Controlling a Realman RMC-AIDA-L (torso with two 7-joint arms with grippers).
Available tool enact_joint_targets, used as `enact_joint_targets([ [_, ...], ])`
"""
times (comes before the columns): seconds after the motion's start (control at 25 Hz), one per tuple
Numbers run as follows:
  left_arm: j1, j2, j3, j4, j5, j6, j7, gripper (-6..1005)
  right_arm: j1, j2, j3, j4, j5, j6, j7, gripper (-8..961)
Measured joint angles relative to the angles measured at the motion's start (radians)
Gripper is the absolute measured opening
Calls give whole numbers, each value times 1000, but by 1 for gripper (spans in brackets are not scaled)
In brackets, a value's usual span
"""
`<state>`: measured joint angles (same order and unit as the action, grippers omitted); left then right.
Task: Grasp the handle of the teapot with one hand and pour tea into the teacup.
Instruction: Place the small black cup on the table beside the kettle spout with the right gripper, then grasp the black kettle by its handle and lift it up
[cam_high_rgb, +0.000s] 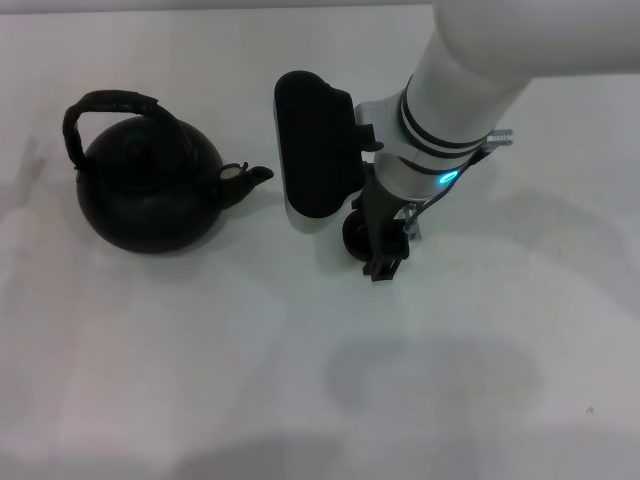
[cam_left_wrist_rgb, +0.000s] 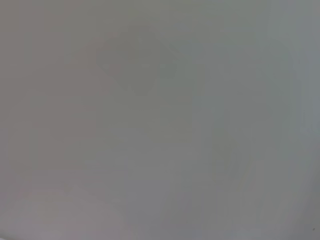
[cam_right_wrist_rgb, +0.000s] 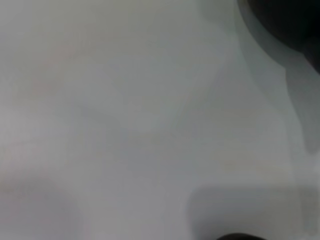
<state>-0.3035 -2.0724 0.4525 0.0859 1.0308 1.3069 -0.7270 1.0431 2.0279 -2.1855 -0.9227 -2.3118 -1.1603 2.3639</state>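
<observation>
One slip worries me: my right pincer (cam_high_rgb: 385, 250), grip state untellable, crowds the tiny black teacup (cam_high_rgb: 355, 234) and could topple it.

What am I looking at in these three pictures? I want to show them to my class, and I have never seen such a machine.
This is a two-armed robot seen through its own cameras. The head picture looks down on a white table. On it stands a dark teapot with an arched handle and its spout pointing toward the robot's right arm. That white arm reaches in from above, and its dark claw hangs low over a small black teacup, which it mostly hides. Whether the claw grips the teacup cannot be told. The other two pictures come from cameras on the wrists. The left one shows only blank grey; the left arm is out of sight. The right one shows the white table and a dark blurred shape at one corner.
</observation>
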Motion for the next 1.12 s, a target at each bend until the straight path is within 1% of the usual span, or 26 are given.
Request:
enact_joint_targets([
  [0.24,6,0,0,0,0,1,0,886,2,0,20,-23,-1,-2,0,868],
  [0.56,9,0,0,0,-2,0,0,886,-25,-2,152,-54,28,-56,-3,869],
  [0.6,11,1,0,0,-3,0,0,886,-49,-4,205,-75,31,-63,-9,869],
  [0.64,11,1,0,0,-3,0,0,886,-49,-4,205,-75,31,-63,-9,869],
  [0.72,12,1,0,0,-3,0,0,886,-75,-5,261,-86,36,-66,-14,869],
  [0.8,12,3,0,1,-3,0,0,886,-107,-7,346,-99,40,-67,-16,869],
  [0.84,12,3,0,2,-3,0,0,886,-143,-8,427,-114,42,-66,-19,869],
  [0.88,12,3,0,3,-4,-1,0,886,-143,-8,427,-114,42,-66,-19,868],
  [0.96,13,3,0,7,-11,-1,-2,886,-191,-10,519,-136,61,-58,-25,867],
  [1.04,17,3,0,8,-33,-2,-5,886,-254,-11,630,-154,134,-38,-65,865],
  [1.12,22,1,0,4,-61,-2,-6,886,-326,-11,734,-154,264,-14,-158,863],
])
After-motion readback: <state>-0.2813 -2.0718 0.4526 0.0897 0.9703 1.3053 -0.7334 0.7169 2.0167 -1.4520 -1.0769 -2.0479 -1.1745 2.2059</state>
